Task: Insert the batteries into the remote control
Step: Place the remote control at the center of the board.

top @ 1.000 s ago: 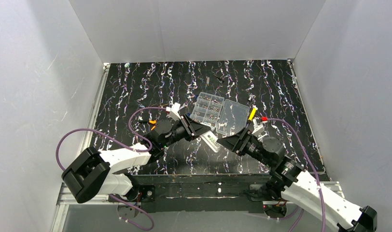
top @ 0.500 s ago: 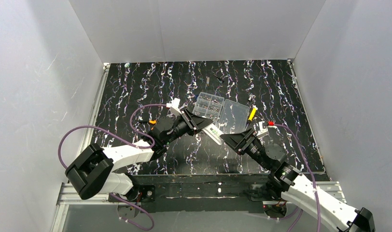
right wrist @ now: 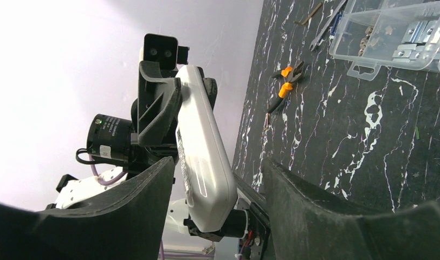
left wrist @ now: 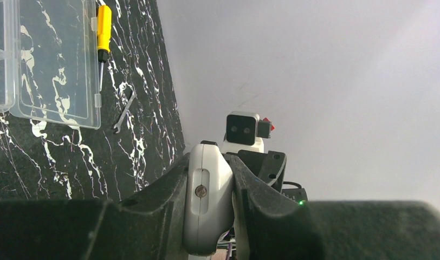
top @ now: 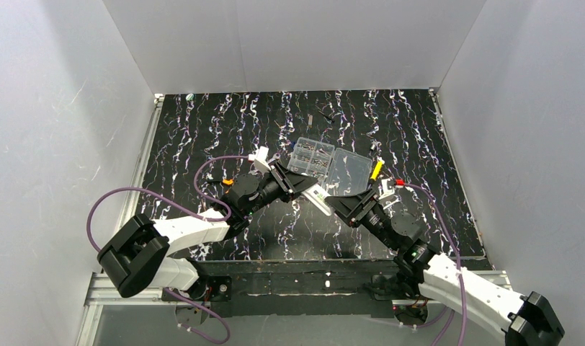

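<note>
The remote control (top: 319,199), slim and white, is held in the air over the middle of the table by my left gripper (top: 304,189), which is shut on one end of it. In the left wrist view the remote control (left wrist: 207,197) sits clamped edge-on between the left gripper's (left wrist: 209,176) fingers. My right gripper (top: 341,206) faces it from the right. In the right wrist view the remote control's (right wrist: 202,157) free end lies between the jaws of the right gripper (right wrist: 217,165), which stand open with a gap on each side. I cannot make out any batteries.
A clear plastic compartment box (top: 326,167) lies open behind the grippers, with a yellow screwdriver (top: 377,169) to its right. Orange-handled pliers (top: 225,182) lie by the left arm. A small wrench (left wrist: 123,111) lies near the box lid. Small dark tools (top: 326,114) sit at the back.
The left gripper first carried the remote a little back and right, then held still. The right gripper has moved in toward the remote's free end, which now lies between its jaws.
</note>
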Robot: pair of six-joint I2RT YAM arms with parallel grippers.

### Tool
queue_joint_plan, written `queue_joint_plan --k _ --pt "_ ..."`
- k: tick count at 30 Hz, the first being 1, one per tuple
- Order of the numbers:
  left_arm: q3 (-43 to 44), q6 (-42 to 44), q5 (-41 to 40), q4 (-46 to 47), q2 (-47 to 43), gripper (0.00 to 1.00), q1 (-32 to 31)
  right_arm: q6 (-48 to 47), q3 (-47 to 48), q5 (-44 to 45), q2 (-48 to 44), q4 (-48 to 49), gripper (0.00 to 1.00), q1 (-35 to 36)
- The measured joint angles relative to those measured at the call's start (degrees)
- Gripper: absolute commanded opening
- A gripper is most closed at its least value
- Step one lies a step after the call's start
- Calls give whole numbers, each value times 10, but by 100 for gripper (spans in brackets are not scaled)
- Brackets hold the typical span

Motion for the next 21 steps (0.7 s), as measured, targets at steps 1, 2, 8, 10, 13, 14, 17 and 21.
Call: queue_joint_plan --k 1,2,8,10,13,14,17,21 --pt "0 0 0 0 0 0 0 0 0 -3 7 7 62 0" --pt "0 -1 0 0 0 0 0 1 0 -5 15 15 60 0" --pt "0 -1 0 -2 0 0 0 3 1 -15 43 53 49 0" --pt "0 -1 0 -2 0 0 0 4 1 -18 48 63 44 0" --pt "0 -2 0 -2 0 0 0 6 2 -18 50 69 34 0" --pt "0 -5 0 0 0 0 0 10 2 -18 50 71 30 0" --pt "0 -14 0 11 0 0 1 20 2 -18 47 80 16 -1" --pt "0 -17 2 21 0 8 1 23 2 -17 33 75 1 -1"
